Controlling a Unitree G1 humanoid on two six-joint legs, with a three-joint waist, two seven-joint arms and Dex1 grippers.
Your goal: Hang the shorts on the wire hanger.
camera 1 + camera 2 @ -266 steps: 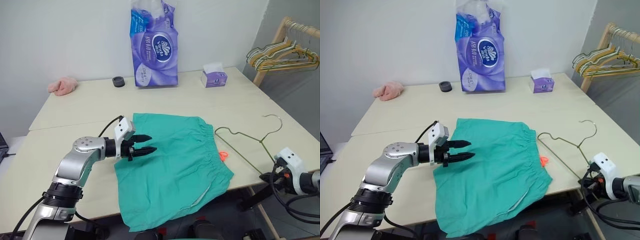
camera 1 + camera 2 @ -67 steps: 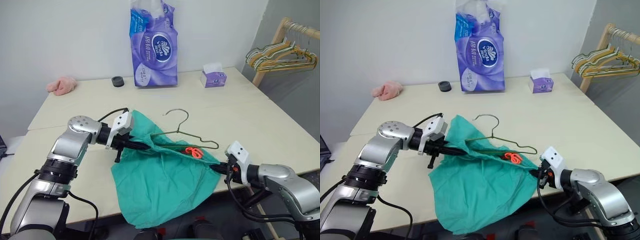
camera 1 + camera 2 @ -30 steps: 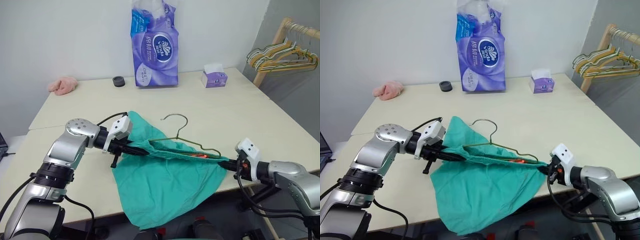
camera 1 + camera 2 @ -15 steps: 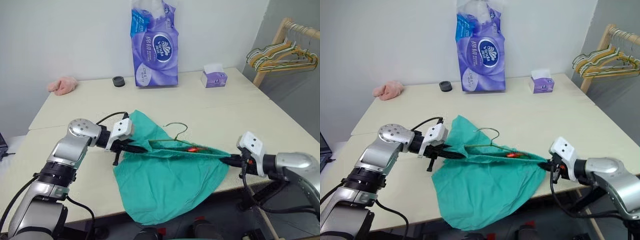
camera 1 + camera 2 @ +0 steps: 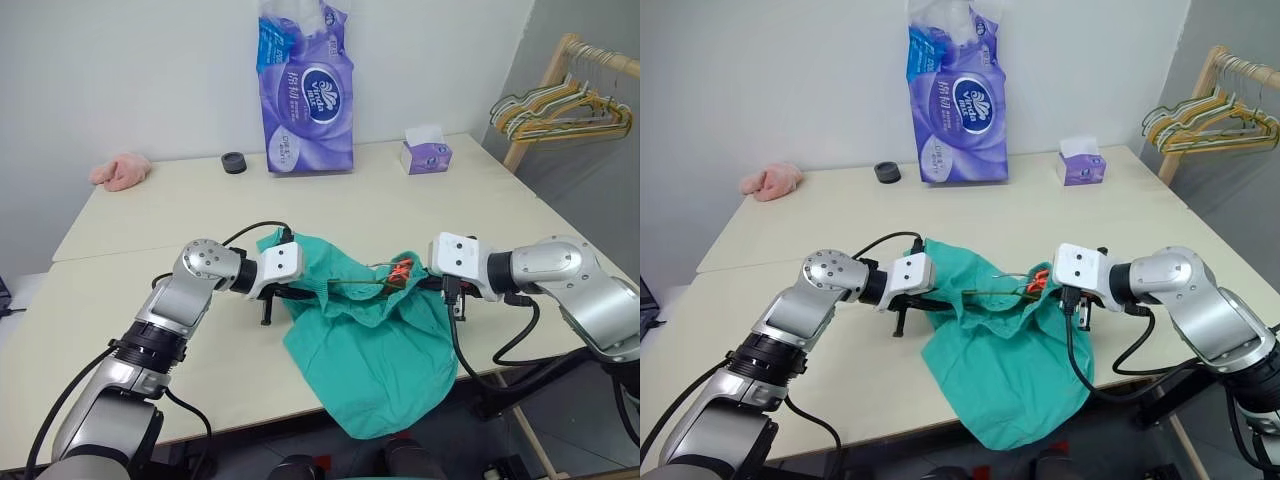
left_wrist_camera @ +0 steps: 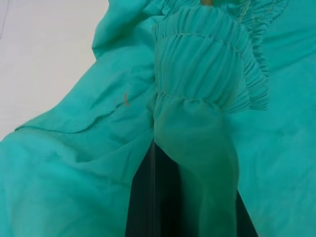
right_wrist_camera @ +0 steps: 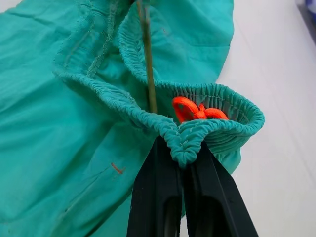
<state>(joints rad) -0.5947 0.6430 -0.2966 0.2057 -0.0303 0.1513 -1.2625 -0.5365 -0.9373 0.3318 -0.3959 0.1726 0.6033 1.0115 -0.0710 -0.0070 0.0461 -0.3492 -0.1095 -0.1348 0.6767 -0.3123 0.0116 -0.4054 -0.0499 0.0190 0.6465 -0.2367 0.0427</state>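
We see both grippers, left point(image 5: 318, 291) and right point(image 7: 183, 148), pinched closed on the shorts' point(image 5: 375, 365) waistband; the wire hanger point(image 7: 146, 59) runs inside it, above the table point(image 5: 150, 210).

There is one pair of green shorts point(image 5: 372, 350), one thin wire hanger point(image 7: 146, 54), one big purple pack point(image 5: 308, 90), one small purple box point(image 5: 428, 152), one pink cloth lump point(image 5: 119, 171), one little black ring point(image 5: 233, 163), and two tools.

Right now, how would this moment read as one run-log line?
left tool: shut on teal-green cloth shorts | right tool: shut on waistband | thin olive-green wire hanger: inside waistband | shorts: lifted, hem draping off table edge
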